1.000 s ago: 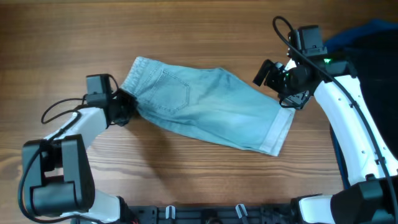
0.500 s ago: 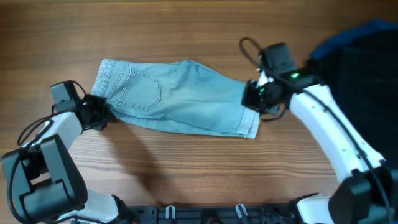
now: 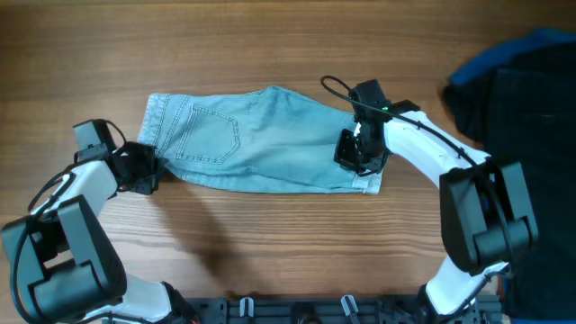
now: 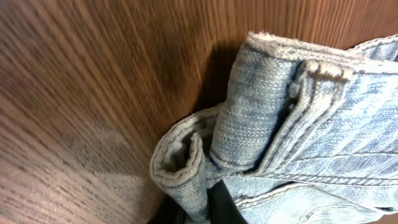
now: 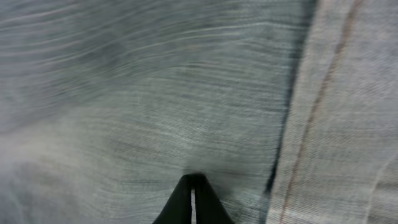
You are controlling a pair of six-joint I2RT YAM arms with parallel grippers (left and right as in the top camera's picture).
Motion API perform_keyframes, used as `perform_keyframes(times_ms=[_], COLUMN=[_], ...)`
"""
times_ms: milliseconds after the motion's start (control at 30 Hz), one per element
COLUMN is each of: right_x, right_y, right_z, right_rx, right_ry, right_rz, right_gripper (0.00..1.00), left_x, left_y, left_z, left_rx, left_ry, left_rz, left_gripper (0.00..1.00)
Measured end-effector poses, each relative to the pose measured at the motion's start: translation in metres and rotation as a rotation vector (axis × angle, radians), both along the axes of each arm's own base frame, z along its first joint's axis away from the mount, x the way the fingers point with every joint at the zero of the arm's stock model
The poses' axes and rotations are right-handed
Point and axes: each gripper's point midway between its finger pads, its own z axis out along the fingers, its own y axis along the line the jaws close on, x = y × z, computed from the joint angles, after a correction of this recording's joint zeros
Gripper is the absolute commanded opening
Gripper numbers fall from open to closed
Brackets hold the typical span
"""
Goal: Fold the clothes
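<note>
Pale blue denim shorts (image 3: 252, 144) lie spread across the middle of the wooden table (image 3: 270, 54), back pocket up and waistband to the left. My left gripper (image 3: 148, 169) is shut on the lower left corner of the waistband. In the left wrist view a bunched fold of shorts (image 4: 267, 124) runs down between the dark fingers of the left gripper (image 4: 198, 211). My right gripper (image 3: 358, 162) sits on the leg end near the hem. Its jaws are together, and the right gripper's (image 5: 194, 186) tips press onto the flat denim of the shorts (image 5: 155, 93).
A pile of black fabric (image 3: 526, 99) with bright-blue fabric (image 3: 540, 40) at its top lies at the right edge. Bare wood runs along the far side and along the near side of the shorts. The right arm's cable (image 3: 337, 85) loops over the shorts.
The shorts slid to the left and lie flatter, drawn by the left gripper. The right gripper came down from beside the hem onto the leg end and shut.
</note>
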Motion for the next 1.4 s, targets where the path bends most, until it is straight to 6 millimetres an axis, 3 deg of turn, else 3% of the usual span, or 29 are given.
perform_keyframes(times_ms=[100, 233, 567, 667, 833, 933, 1033, 1100, 1133, 1167, 1233, 1333, 1400], right_x=[0.004, 0.010, 0.016, 0.033, 0.053, 0.055, 0.048, 0.051, 0.056, 0.062, 0.067, 0.062, 0.061], right_y=[-0.014, -0.049, -0.066, -0.082, -0.094, -0.100, -0.110, -0.112, -0.112, -0.113, -0.113, -0.114, -0.114], right_z=[-0.002, -0.004, -0.008, -0.007, -0.006, -0.005, 0.003, 0.012, 0.019, 0.026, 0.031, 0.031, 0.031], right_rx=[-0.007, -0.016, -0.038, -0.032, -0.039, -0.071, -0.120, -0.133, -0.137, -0.139, -0.141, -0.149, -0.150], right_ry=[0.008, 0.026, 0.021, -0.034, -0.112, -0.116, -0.042, -0.036, -0.046, -0.062, -0.078, -0.061, -0.058], right_rz=[-0.035, -0.107, -0.144, -0.197, -0.220, -0.218, -0.221, -0.211, -0.205, -0.200, -0.191, -0.175, -0.160], right_gripper=[0.04, 0.04, 0.04, 0.04, 0.08, 0.08, 0.18, 0.30, 0.36, 0.50, 0.67, 0.63, 0.47], left_x=[-0.001, 0.000, -0.014, -0.026, -0.037, -0.040, -0.044, -0.047, -0.049, -0.050, -0.052, -0.051, -0.051], left_y=[-0.006, -0.019, -0.032, -0.047, -0.064, -0.075, -0.095, -0.102, -0.102, -0.103, -0.096, -0.089, -0.085], left_z=[0.000, 0.000, -0.001, 0.000, 0.001, 0.000, 0.001, 0.003, 0.004, 0.005, 0.014, 0.029, 0.041], left_rx=[0.002, 0.000, -0.063, -0.129, -0.172, -0.171, -0.161, -0.146, -0.130, -0.121, -0.050, 0.020, 0.057], left_ry=[0.007, 0.011, 0.073, 0.116, 0.164, 0.178, 0.188, 0.186, 0.182, 0.177, 0.149, 0.095, 0.054], left_rz=[-0.017, -0.054, -0.068, -0.088, -0.122, -0.155, -0.223, -0.255, -0.268, -0.276, -0.300, -0.317, -0.335], left_gripper=[0.04, 0.04, 0.04, 0.04, 0.04, 0.04, 0.06, 0.15, 0.31, 0.60, 0.68, 0.68, 0.66])
